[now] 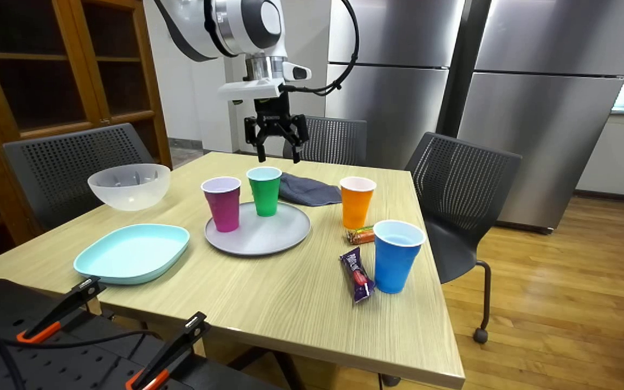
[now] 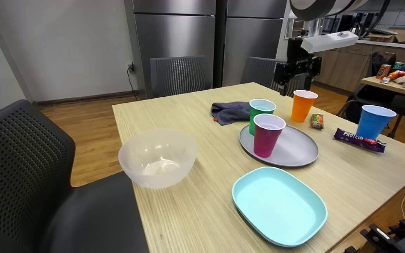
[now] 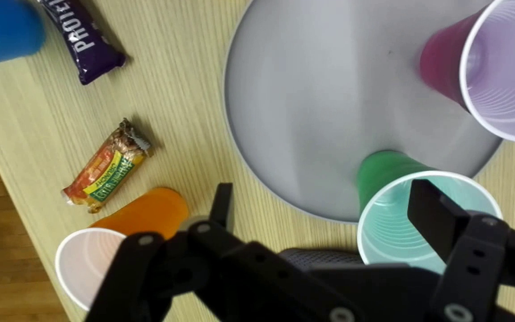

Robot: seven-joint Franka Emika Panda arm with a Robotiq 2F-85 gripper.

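Tool (image 3: 322, 197) at the back, green cup (image 3: 389, 212) and purple cup (image 3: 492, 71) on gray plate (image 3: 302, 112)

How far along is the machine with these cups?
Seemingly done: the purple cup and green cup stand on the round gray plate. In hand: nothing; the open tool hangs above the wood-grain table. Perhaps left: the orange cup and blue cup, both standing off the plate.

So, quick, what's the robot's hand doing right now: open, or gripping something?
Gripper: open, holding nothing, up above the table.
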